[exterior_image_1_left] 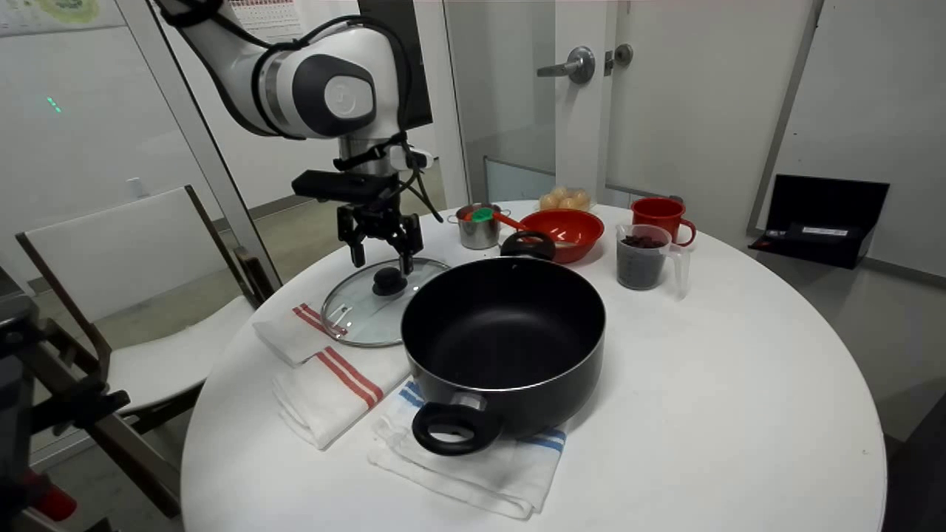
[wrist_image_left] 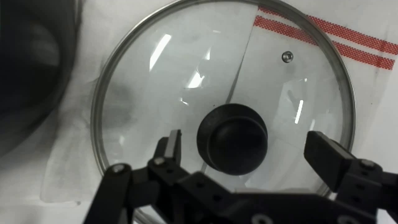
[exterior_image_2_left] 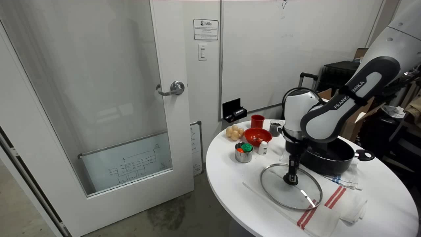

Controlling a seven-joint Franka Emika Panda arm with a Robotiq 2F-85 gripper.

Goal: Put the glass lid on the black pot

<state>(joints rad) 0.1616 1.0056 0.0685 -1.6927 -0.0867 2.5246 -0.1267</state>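
The glass lid (exterior_image_1_left: 362, 316) lies on the table and partly on a striped towel, its dark knob (exterior_image_1_left: 389, 281) facing up. The lid also shows in an exterior view (exterior_image_2_left: 274, 184) and fills most of the wrist view (wrist_image_left: 174, 90). The black pot (exterior_image_1_left: 510, 403) stands beside the lid, uncovered; it shows in an exterior view (exterior_image_2_left: 329, 164) and at the left edge of the wrist view (wrist_image_left: 28, 71). My gripper (exterior_image_1_left: 382, 264) points down at the lid. In the wrist view the gripper (wrist_image_left: 244, 135) is open, one finger on each side of the knob, with gaps to both.
Red-striped towels (exterior_image_1_left: 329, 399) lie by the lid, and a blue-striped towel (exterior_image_1_left: 473, 473) lies under the pot. Behind stand a metal pot (exterior_image_1_left: 479, 233), a red bowl (exterior_image_1_left: 573, 225), a measuring cup (exterior_image_1_left: 640, 266), a red mug (exterior_image_1_left: 659, 210) and a white bottle (exterior_image_2_left: 262, 148).
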